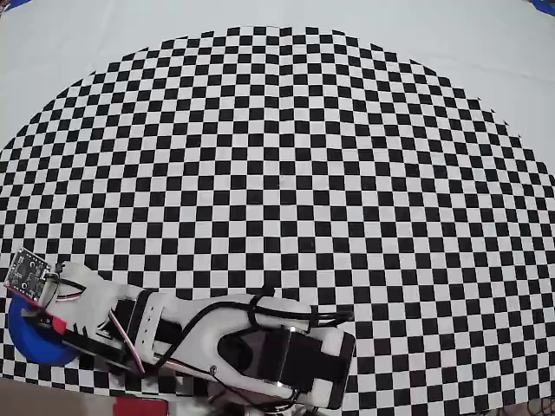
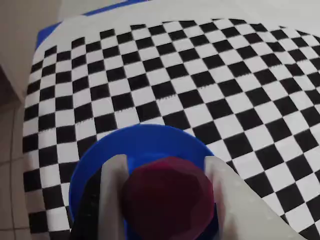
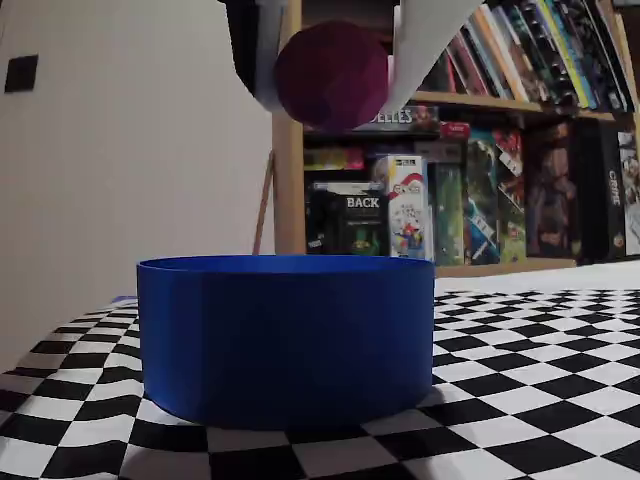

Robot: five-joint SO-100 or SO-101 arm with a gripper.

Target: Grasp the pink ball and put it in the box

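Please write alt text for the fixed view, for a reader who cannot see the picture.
A two-finger gripper holds a small magenta-pink ball in the air, directly above a round bright blue box that stands on a black-and-white checkered cloth. A clear gap separates ball and box; a bookshelf fills the background.

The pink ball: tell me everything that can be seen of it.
The pink ball is a small, dark magenta sphere with a matte, faintly faceted surface. It is off the table, pinched between the two pale fingers of the end effector, which press on its opposite sides. In the fixed view it hangs in the air above the open blue box, clear of the rim. The wrist view shows it over the box's inside. In the overhead view the arm hides it.
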